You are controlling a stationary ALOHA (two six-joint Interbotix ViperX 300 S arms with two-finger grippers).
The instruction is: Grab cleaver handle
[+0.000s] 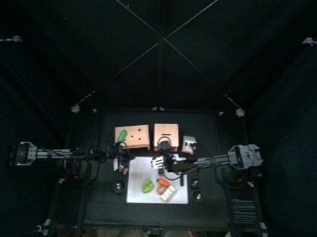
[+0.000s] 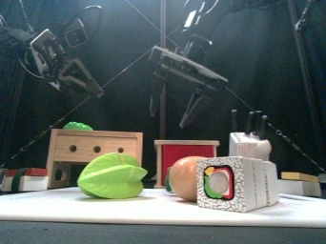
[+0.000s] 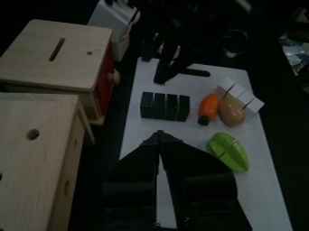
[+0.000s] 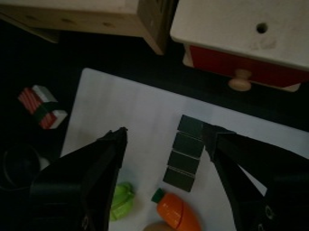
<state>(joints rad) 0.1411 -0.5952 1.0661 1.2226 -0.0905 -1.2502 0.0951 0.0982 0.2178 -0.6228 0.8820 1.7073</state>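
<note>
Black knife handles [image 2: 250, 121] stick up from a white knife block [image 2: 249, 146] at the table's right, behind the sushi roll; I cannot tell which one is the cleaver handle. In the top view the block [image 1: 188, 144] stands beside the wooden boxes. My right gripper [image 4: 169, 167] hangs open above the white mat, left of the block and apart from it, with nothing between its fingers [image 4: 97, 171]. From the front it [image 2: 178, 103] hovers above the red box. My left gripper [image 3: 160, 140] rests shut at the mat's left end, high up at the left [image 2: 64, 69].
On the white mat [image 4: 121, 99] lie a black segmented strip [image 4: 187, 153], a green leaf [image 2: 112, 176], an orange piece [image 2: 189, 176] and a sushi roll [image 2: 235, 183]. Behind stand two wooden boxes [image 1: 130, 136] and a red drawer with a knob [image 4: 241, 72].
</note>
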